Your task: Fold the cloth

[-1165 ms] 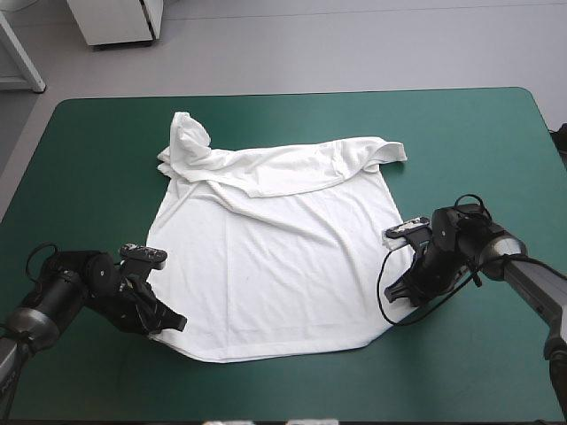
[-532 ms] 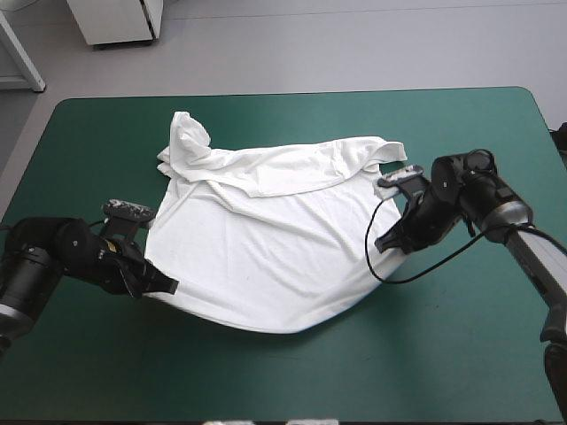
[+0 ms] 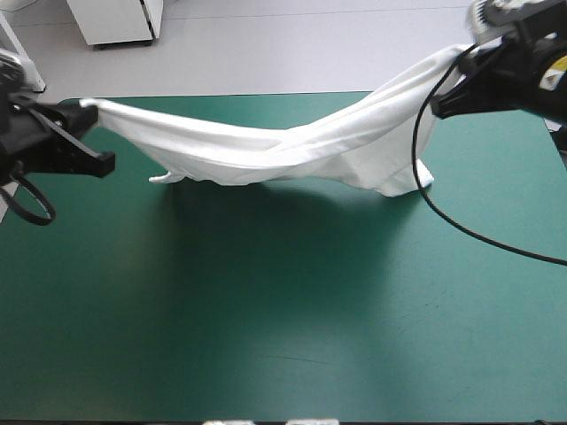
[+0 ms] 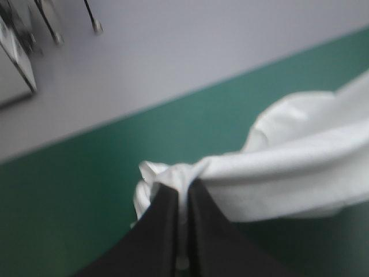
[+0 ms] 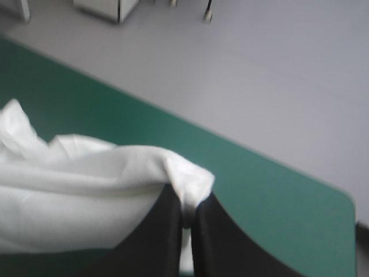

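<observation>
Creased white T-shirt [image 3: 292,150], a sagging swag by the table's [image 3: 266,310] far edge, ends clamped in left gripper [image 4: 183,193], right gripper [image 5: 185,216].

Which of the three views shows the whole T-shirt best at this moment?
The high view: the T-shirt hangs lifted between both grippers, its lowest folds seeming to touch the table. The left wrist view shows only the corner pinched in the left gripper, the right wrist view only the corner in the right gripper.

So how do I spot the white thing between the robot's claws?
Find the teal-green table, then its far edge. Above it, the T-shirt hangs stretched between the left gripper and right gripper. It is the only white, saggy thing there.
</observation>
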`<state>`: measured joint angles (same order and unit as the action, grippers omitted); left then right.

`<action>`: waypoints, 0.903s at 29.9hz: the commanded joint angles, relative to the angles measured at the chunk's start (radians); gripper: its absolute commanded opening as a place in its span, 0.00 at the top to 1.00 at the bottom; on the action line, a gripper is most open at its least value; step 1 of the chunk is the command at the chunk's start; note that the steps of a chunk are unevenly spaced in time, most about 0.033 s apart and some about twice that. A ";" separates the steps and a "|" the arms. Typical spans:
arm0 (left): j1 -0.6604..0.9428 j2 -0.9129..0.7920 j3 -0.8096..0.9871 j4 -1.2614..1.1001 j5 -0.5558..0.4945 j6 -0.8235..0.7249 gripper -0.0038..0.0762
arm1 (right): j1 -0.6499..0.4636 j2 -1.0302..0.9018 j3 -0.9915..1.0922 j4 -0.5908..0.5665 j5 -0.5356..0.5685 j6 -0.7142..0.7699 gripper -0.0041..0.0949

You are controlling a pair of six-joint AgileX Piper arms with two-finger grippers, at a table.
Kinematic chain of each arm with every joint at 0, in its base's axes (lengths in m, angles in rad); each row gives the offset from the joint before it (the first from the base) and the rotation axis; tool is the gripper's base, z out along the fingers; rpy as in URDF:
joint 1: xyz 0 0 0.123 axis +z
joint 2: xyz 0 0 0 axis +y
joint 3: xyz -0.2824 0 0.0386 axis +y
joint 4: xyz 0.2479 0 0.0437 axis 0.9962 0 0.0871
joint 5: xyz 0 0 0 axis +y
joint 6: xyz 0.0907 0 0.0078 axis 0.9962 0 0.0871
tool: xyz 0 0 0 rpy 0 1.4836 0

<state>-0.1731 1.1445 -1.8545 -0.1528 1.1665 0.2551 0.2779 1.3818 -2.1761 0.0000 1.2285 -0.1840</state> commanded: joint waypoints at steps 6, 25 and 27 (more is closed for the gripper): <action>-0.004 0.060 -0.399 -0.020 -0.244 0.032 0.96 | -0.002 -0.030 -0.382 -0.011 -0.319 -0.001 0.98; -0.004 0.230 -0.615 -0.044 -0.503 0.069 0.96 | -0.002 0.123 -0.506 -0.024 -0.502 0.001 0.98; -0.004 0.293 -0.613 -0.044 -0.575 0.069 0.96 | -0.014 0.179 -0.506 -0.037 -0.543 0.001 0.98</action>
<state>-0.1731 1.3620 -2.4679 -0.2018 0.7273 0.3248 0.2779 1.5039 -2.6772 0.0000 0.8083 -0.1840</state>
